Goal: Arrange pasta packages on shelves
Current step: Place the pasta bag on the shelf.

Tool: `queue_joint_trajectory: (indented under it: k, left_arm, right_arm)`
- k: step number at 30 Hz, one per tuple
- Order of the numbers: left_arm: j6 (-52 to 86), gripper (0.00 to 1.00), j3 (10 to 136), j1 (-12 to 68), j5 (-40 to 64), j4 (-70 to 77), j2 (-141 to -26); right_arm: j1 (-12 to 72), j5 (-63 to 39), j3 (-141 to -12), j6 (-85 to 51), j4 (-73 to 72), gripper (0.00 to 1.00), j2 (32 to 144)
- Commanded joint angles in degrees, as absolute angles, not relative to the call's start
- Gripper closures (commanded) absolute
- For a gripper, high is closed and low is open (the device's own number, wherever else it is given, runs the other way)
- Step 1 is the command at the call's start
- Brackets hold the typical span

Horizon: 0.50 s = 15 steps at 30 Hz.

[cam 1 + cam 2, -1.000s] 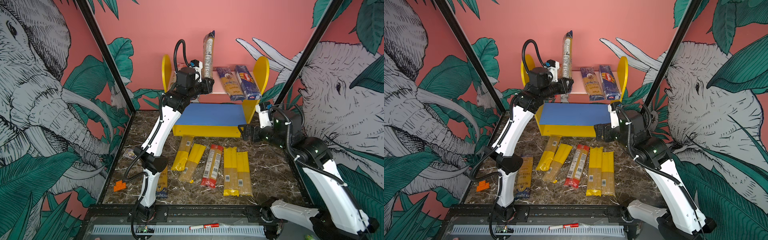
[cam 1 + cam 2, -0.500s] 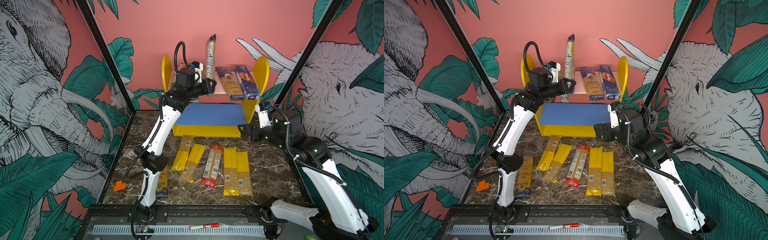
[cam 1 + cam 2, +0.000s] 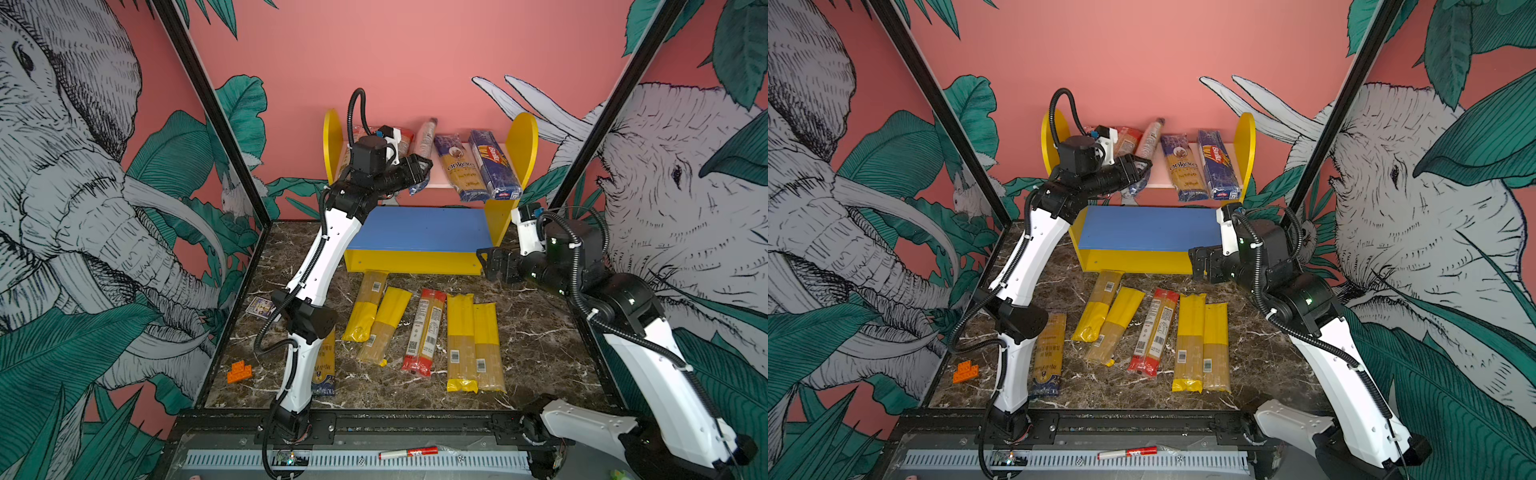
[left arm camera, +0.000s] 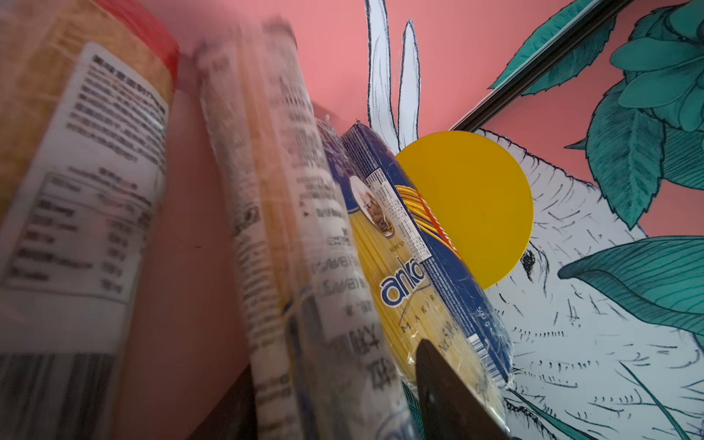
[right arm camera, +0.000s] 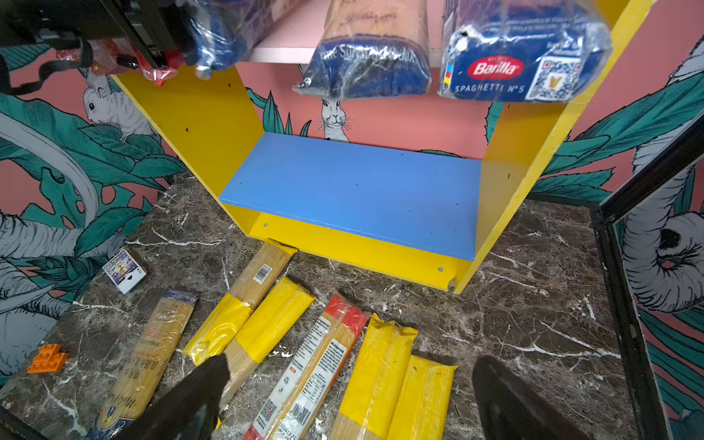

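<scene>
My left gripper (image 3: 419, 166) (image 3: 1140, 164) reaches over the front of the pale pink upper board (image 3: 440, 183) of the shelves (image 3: 521, 141). Its jaws stand open around the near end of a clear pasta package (image 3: 426, 135) (image 4: 274, 190), with a gap on one side. That pack lies on the board, tilted toward the back wall. Beside it lie a red-ended pack (image 3: 405, 139), a dark blue pack (image 3: 459, 166) and the Barilla box (image 3: 494, 166). The blue lower board (image 3: 415, 228) is bare. Several packs (image 3: 459, 340) lie on the marble floor. My right gripper (image 3: 484, 264) (image 5: 352, 364) is open and holds nothing, by the shelves' right front corner.
An orange brick (image 3: 240, 371) and a card deck (image 3: 260, 307) lie at the floor's left side. A dark-ended pack (image 3: 326, 365) lies against my left arm's base. A red-and-white marker pen (image 3: 409, 452) rests on the front rail. Patterned walls close in on both sides.
The clear pack stood upright in my left gripper above the upper board; it has now tipped back and down onto the board, and the left jaws have widened. My right arm has not moved.
</scene>
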<state>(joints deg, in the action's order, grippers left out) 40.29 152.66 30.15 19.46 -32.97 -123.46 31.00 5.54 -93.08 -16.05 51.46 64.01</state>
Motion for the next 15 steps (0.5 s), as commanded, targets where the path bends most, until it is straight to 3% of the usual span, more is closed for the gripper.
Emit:
queue_joint_trajectory:
  k: [1, 15]
  left_arm:
    - [39.6, 0.39, 155.2, 29.7, 21.1, -24.5, -120.1]
    - [42.6, 0.40, 151.8, 29.7, 25.0, -21.7, -118.7]
  right_arm:
    - [30.6, 5.6, -93.4, -15.4, 49.3, 0.01, 64.1]
    - [30.1, 5.8, -93.8, -15.4, 49.3, 0.01, 64.4]
